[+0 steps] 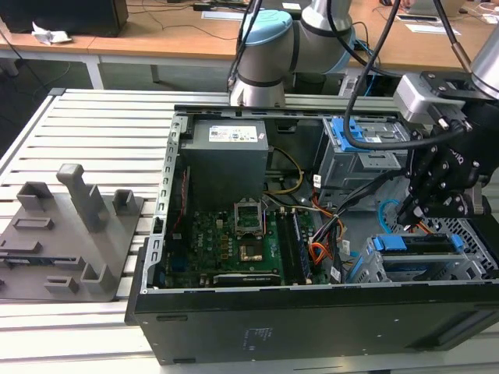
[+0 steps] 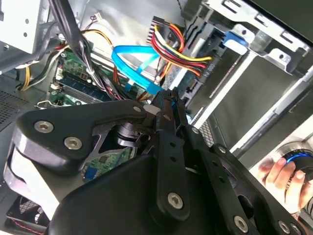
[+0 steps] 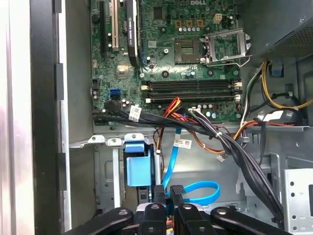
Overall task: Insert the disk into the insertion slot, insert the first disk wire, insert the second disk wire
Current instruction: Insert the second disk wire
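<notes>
We see the open black computer case [image 1: 312, 319] lying on the slatted metal bench [image 1: 93, 125], with the grey moulded fixture block [image 1: 70, 234] well apart on the bench toward the exterior view's left. The silver-grey hard drive in its bright blue plastic frame [image 1: 413, 243] sits inside the silver perforated sheet-metal drive cage [image 1: 472, 261] at the case corner nearest the exterior view's right, so the disk is in its slot. The black two-finger gripper [image 1: 412, 209] hangs just above the drive's end, over the cables. In both wrist views its fingers [image 3: 168, 196] sit pressed close together, gap all but gone; something is most likely pinched between them. The thin light blue looped cable [image 3: 195, 188] lies just beyond the fingertips in the first wrist view, one leg rising toward the green motherboard [image 3: 171, 54]. The thin flat orange-red cable [image 1: 318, 253] sits near the motherboard edge, beside the black sleeved cable bundle [image 3: 210, 134]. A person's hand [image 2: 286, 174] shows in the second wrist view outside the case wall.
</notes>
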Tool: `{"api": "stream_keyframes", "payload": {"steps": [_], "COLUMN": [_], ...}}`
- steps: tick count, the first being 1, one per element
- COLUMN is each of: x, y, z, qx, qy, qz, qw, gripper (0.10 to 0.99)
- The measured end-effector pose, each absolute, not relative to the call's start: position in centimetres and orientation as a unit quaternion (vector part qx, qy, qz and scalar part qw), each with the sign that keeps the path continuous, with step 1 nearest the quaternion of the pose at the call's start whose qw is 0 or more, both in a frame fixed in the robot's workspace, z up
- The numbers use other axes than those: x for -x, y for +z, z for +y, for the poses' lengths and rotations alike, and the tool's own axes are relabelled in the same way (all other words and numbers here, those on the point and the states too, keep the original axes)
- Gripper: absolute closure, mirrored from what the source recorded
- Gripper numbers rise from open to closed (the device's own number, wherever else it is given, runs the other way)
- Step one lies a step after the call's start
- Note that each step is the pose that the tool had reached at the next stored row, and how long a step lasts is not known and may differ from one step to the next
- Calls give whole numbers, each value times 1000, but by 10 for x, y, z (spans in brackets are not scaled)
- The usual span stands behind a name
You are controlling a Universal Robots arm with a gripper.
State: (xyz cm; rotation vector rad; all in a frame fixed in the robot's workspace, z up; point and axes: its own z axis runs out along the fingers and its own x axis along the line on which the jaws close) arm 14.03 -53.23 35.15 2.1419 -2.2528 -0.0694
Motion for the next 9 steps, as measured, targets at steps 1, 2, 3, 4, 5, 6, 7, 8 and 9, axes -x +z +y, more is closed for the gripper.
{"api": "stream_keyframes", "payload": {"steps": [1,2,3,4,5,6,7,8,9], "x": [-140,-141,-141,-142,-143,-143,-144,-145,-145], "y": [351,351,351,351,351,351,351,351,351], "z": [-535,-537,-537,-538,-539,-540,-541,-543,-544], "qx": [-689,-689,-689,-689,-689,-689,-689,-689,-689], "qy": [-22,-22,-22,-22,-22,-22,-22,-22,-22], "qz": [-725,-725,-725,-725,-725,-725,-725,-725,-725], "qw": [16,16,16,16,16,16,16,16,16], "gripper": [925,925,925,925,925,925,925,925,925]}}
